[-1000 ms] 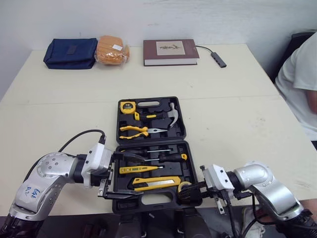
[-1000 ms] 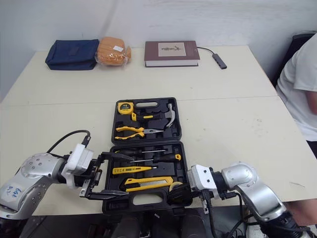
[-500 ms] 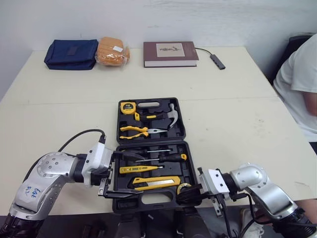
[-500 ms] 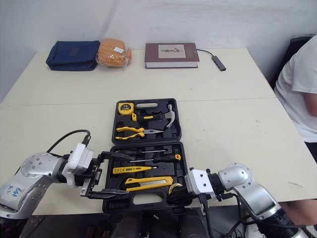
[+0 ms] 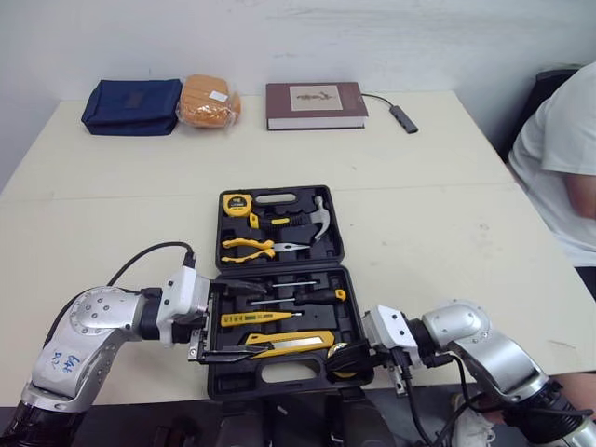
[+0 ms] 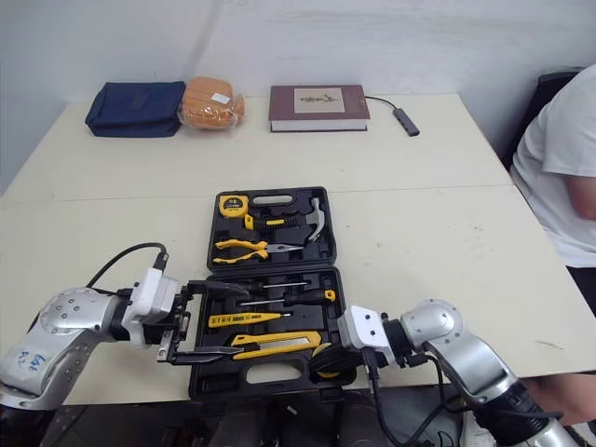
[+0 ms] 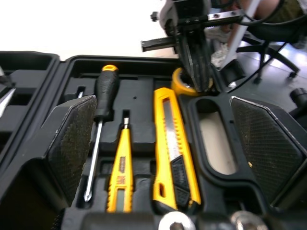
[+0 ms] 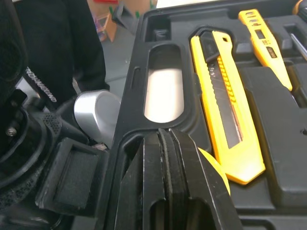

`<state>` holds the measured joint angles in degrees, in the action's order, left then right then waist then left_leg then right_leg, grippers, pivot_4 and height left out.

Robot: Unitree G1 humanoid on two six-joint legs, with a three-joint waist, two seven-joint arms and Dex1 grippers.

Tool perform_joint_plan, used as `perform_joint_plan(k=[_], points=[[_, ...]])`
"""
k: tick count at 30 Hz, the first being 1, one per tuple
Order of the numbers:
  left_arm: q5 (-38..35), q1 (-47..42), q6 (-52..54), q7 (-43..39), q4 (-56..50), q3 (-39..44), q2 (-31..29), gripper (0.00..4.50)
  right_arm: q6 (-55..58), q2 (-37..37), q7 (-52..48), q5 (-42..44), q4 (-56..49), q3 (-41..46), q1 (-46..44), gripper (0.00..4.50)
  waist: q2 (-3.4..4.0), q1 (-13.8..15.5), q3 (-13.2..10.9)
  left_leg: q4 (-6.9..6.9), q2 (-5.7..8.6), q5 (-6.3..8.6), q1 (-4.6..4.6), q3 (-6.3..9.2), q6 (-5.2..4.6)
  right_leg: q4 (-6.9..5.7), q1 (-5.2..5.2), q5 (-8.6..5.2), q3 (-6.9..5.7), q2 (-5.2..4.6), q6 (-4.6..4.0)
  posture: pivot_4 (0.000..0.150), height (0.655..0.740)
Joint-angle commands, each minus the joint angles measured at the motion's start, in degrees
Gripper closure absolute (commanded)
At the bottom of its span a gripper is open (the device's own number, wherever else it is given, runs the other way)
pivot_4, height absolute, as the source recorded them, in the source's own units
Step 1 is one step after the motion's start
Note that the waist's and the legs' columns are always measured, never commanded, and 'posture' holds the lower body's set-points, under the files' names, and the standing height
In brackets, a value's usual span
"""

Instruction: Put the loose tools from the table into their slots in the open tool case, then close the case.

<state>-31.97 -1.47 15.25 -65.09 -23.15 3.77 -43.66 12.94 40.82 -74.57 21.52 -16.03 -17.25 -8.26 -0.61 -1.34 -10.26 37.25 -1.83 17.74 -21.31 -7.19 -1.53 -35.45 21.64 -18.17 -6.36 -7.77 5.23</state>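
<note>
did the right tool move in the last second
Yes. The right tool has slid to the robot's left, farther in over the near right corner of the open black plastic tool case, closer to the yellow utility knife.

Most of the yellow roll (image 8: 215,168) is hidden behind the right gripper (image 8: 165,141), whose shut fingers are over it (just a curved edge peeks out), while the person (image 5: 559,158) is cut off by the picture's edge and the print on the book (image 5: 315,104) is too small to read.
</note>
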Motion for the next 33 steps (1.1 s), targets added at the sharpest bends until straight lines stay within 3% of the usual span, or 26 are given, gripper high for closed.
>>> perform_joint_plan(k=[1, 6, 10, 13, 17, 24, 33], points=[[0.4, 1.5, -1.8, 2.2, 0.8, 3.5, 0.7, 0.00, 1.2, 1.7, 1.3, 3.5, -2.5, 6.0, 0.4, 4.46, 0.09, -0.1, -0.1, -0.01, 0.01, -0.01, -0.02, -0.01, -0.02, 0.01, 0.02, 0.00, 0.00, 0.00, 0.00, 0.150, 0.7400], [1.0, 3.4, -3.8, 8.0, 4.4, 9.7, 3.4, 0.00, 6.9, 4.6, 5.7, 9.6, -5.8, 17.0, 0.0, 4.46, 0.16, 0.1, -0.1, -0.03, 0.01, -0.05, -0.12, 0.05, -0.11, 0.07, 0.07, 0.00, -0.08, 0.00, 0.00, 0.150, 0.7400], [2.1, 1.9, -9.0, 16.2, 9.3, 16.4, 9.1, 0.00, 8.2, 6.0, 9.9, 9.2, -3.5, 23.6, 0.7, 4.46, 0.14, 0.5, -0.1, -0.08, 0.01, -0.03, -0.14, 0.09, -0.11, 0.15, 0.06, 0.00, -0.15, 0.00, 0.01, 0.150, 0.7400], [2.5, 3.1, -9.3, 16.8, 11.4, 18.1, 9.3, 0.00, 6.7, 7.0, 10.6, 7.0, 0.1, 26.0, 1.5, 4.46, 0.14, 1.0, -0.2, -0.09, 0.01, -0.04, -0.15, 0.08, -0.14, 0.17, 0.06, 0.00, -0.16, 0.01, 0.01, 0.150, 0.7400], [5.7, 5.0, -8.6, 18.4, 15.4, 18.3, 8.2, 1.25, 4.2, 7.9, 12.5, 2.6, 6.6, 26.1, 0.5, 4.50, 0.14, 1.3, -0.2, -0.12, 0.03, -0.09, -0.21, 0.02, -0.22, 0.31, 0.07, 0.02, -0.17, 0.02, 0.04, 0.150, 0.7400], [8.5, 5.8, -5.8, 21.7, 15.8, 15.1, 9.4, 4.47, 0.1, 2.3, 18.6, -3.9, 12.9, 21.4, -3.1, 4.50, 0.14, 1.2, -0.2, -0.16, 0.02, -0.05, -0.25, 0.03, -0.06, 0.36, 0.11, 0.04, -0.19, 0.03, 0.07, 0.150, 0.7400], [9.7, -0.5, 0.5, 24.4, 18.0, 8.9, 11.0, 4.47, -0.7, -5.4, 22.4, -10.3, 19.8, 13.3, -12.1, 4.50, 0.16, 1.1, -0.2, -0.14, 0.04, -0.18, -0.30, -0.01, 0.14, 0.27, 0.20, 0.07, -0.16, 0.04, 0.13, 0.150, 0.7400]])
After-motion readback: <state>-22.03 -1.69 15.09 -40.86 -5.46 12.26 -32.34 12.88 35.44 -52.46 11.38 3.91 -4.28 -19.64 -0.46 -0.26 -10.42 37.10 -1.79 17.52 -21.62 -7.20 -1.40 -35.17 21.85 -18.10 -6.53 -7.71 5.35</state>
